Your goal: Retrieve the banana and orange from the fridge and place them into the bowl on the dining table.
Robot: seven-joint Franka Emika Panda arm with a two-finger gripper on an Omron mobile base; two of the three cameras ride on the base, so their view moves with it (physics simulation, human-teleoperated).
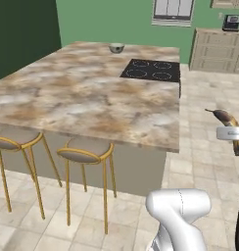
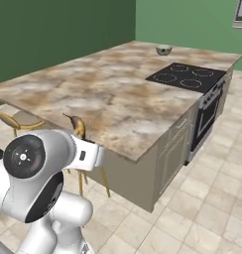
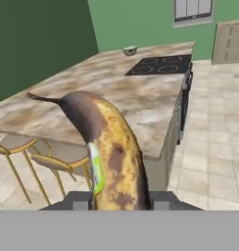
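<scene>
With its jaws showing at the bottom edge of the hand view, the gripper [image 3: 120, 200] is plainly clamped on the banana [image 3: 109, 147], which rises from between the fingers and curves up and to the left, its dark stem tip pointing at the green wall. The fruit is yellow-brown with dark blotches and a darker upper half. From the left base view the banana [image 1: 228, 123] hangs in the air at the right edge, off the near right corner of the dining table [image 1: 87, 93] and over the tiled floor, with the pale hand crossing its middle. In the right base view its top [image 2: 78, 126] peeks above the white forearm, in front of the table's near edge.

Beyond the fruit stretches the brown-beige marbled top of the dining table [image 3: 136, 98]. A black four-ring cooktop [image 1: 153, 69] is set into its far right part. The small grey-green bowl [image 1: 116, 47] sits near the far edge, just left of the cooktop and well apart from the banana; it also shows in the right base view [image 2: 163, 49] and the hand view [image 3: 130, 50].

Two bar stools [image 1: 84, 152] with gold legs stand on the tiles against the table's near side. Beige cabinets [image 1: 217, 49] line the far green wall to the right of a window [image 1: 173, 11].
</scene>
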